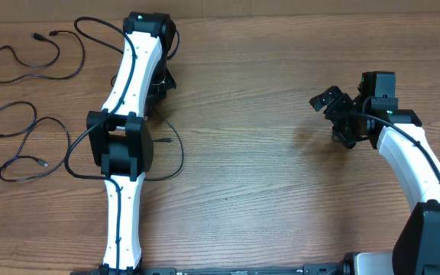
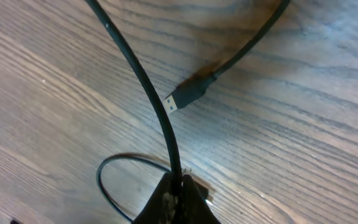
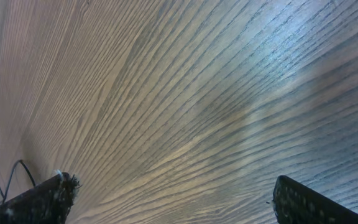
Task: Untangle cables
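The table point(image 1: 266, 191) is seen from overhead with the cables spread over its left part, and three separate cords can be told apart. One cable point(image 1: 21, 67) is laid in a loose loop near the far left corner, and a second cable point(image 1: 23, 137) is curled just below it, the two lying apart from each other. A third cable point(image 1: 181, 156) is looped around and under the left arm, well away from the right arm. In the left wrist view this third cable point(image 2: 138, 74) is seen running down from the top of the frame into the left gripper point(image 2: 178, 186), whose jaws are clenched on it (no gap is visible between the fingertips). A USB plug point(image 2: 185, 99) is seen on the wood just beyond the crossing cord. From overhead the left gripper point(image 1: 161, 80) is pointed down at the table beside the arm's own forearm. The right gripper point(image 1: 333, 118) is held over bare wood at the right side, and in its wrist view the fingers point(image 3: 42, 199) are spread wide at either edge, released, with nothing between them.
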{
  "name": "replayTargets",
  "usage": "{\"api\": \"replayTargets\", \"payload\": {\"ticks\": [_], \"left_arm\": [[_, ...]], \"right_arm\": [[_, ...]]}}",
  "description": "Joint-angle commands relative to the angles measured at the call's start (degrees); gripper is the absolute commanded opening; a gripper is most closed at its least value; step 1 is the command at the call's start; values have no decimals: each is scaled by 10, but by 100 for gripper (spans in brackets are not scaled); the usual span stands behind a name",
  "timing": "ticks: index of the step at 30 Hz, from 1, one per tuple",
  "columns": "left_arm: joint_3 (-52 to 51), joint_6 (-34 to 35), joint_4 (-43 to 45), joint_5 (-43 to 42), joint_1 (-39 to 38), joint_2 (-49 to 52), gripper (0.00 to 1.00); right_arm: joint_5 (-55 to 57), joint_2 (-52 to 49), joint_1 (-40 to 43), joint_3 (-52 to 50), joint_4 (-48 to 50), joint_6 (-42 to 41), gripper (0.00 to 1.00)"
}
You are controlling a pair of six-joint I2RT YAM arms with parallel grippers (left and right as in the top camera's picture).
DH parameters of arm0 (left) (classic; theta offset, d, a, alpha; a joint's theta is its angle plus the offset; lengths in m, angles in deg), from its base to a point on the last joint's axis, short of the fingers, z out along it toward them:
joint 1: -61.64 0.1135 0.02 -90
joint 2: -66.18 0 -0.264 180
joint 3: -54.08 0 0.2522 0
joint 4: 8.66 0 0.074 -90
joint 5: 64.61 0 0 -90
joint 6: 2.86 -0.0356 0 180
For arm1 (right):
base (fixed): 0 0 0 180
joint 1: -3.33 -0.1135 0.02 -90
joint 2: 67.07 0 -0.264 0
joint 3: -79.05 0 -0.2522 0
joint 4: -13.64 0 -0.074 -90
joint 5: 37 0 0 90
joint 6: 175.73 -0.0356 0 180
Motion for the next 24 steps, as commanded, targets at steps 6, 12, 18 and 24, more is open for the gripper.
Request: {"api": "replayTargets", "payload": {"ticks": [6,12,18,24], "left_arm": [[12,46,-2,37,9,-259,4],[12,90,-2,61,71,-411,4],[12,67,17,40,185,-505,4],[13,30,71,35,217,-571,4]], "right_arm": [[6,0,1,13,3,2,100],[6,0,1,13,3,2,100],[6,0,1,13,3,2,100],[6,0,1,13,3,2,100]]}}
